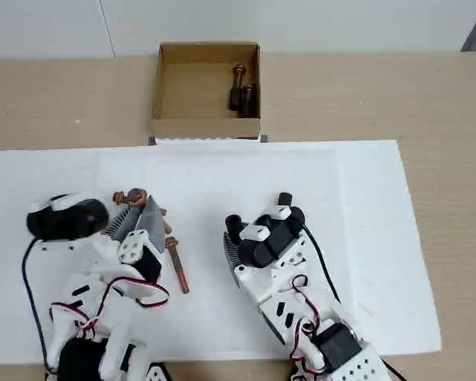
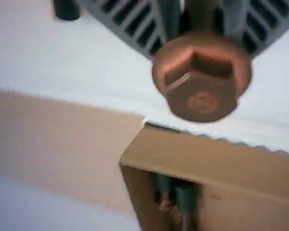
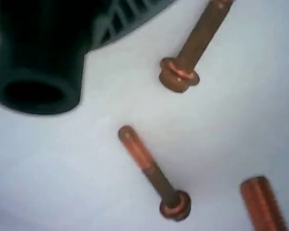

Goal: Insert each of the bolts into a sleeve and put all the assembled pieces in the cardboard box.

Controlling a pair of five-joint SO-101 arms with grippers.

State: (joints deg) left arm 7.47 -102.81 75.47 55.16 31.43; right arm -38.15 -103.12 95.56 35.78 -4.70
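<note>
My left gripper (image 1: 143, 213) is shut on a copper bolt (image 1: 135, 197) over the white sheet. In the left wrist view the bolt's hex head (image 2: 202, 79) juts out between the grey fingers (image 2: 125, 19) toward the cardboard box (image 2: 207, 161). My right gripper (image 1: 236, 238) sits mid-sheet, shut on a black sleeve (image 1: 234, 225). The sleeve's open end (image 3: 36, 89) shows in the right wrist view beside a grey finger (image 3: 125, 19). The cardboard box (image 1: 165, 87) stands at the far edge of the sheet with assembled pieces (image 1: 242, 91) inside.
A loose bolt (image 1: 177, 266) lies on the sheet beside the left arm, and a shorter copper piece (image 1: 165, 218) lies near the left gripper. Loose bolts (image 3: 192, 45) (image 3: 151, 171) rest on the white sheet (image 1: 357, 206). Bare wooden table (image 1: 452, 159) surrounds it.
</note>
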